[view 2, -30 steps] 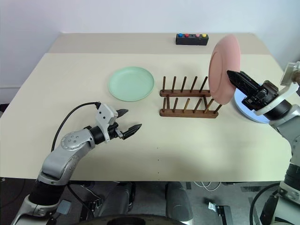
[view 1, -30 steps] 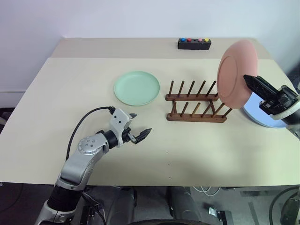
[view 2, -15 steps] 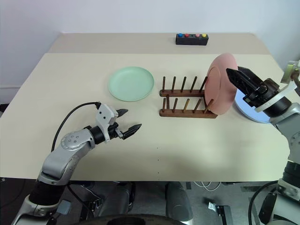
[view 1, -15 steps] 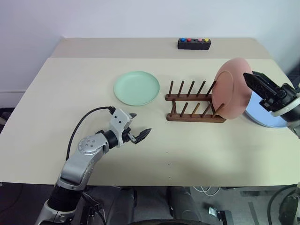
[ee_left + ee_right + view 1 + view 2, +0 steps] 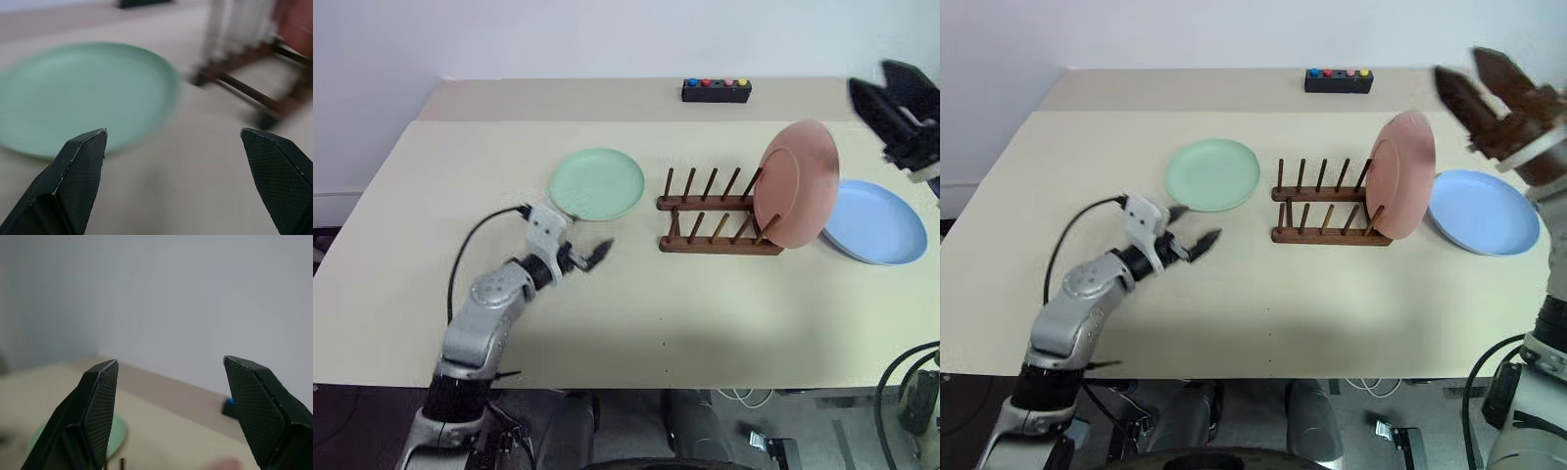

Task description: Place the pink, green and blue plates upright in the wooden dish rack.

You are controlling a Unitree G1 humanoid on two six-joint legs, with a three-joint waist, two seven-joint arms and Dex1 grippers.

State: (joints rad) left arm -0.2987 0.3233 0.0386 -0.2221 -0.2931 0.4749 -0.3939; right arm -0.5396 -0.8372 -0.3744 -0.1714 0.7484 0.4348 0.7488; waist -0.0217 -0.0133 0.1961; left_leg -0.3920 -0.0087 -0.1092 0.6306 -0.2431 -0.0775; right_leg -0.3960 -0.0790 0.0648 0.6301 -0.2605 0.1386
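**Pink plate seated in rack; both claws empty and spread**

The beige tabletop (image 5: 705, 313) carried all items. The blue plate (image 5: 876, 222) lay flat near the right edge, just beside the rack's right end, its left rim hidden behind the pink plate. The green plate (image 5: 597, 183) lay flat to the left of the rack, apart from it. The pink plate (image 5: 796, 183) stood on edge at the right end of the wooden dish rack (image 5: 717, 220), tilted and leaning against the end pegs, with its lower rim at the rack's base. The rack itself stood mid-table, its two rails of upright pegs running left to right, the remaining slots unoccupied. A small black box with coloured buttons (image 5: 716, 90) sat at the far edge of the tabletop.

The left arm reached low over the tabletop, forearm angled toward the rack, a black cable looping from its wrist. The left claw (image 5: 590, 257) pointed roughly level, forward and to the right, near the front rim of the green plate without touching it. Its fingers were spread wide and held nothing, as the left wrist view confirmed.

The right arm was raised at the right edge of the scene. The right claw (image 5: 1479, 83) hung high above the pink and blue plates, well clear of both, pointing up and to the left. Its fingers (image 5: 98, 406) were spread and empty.
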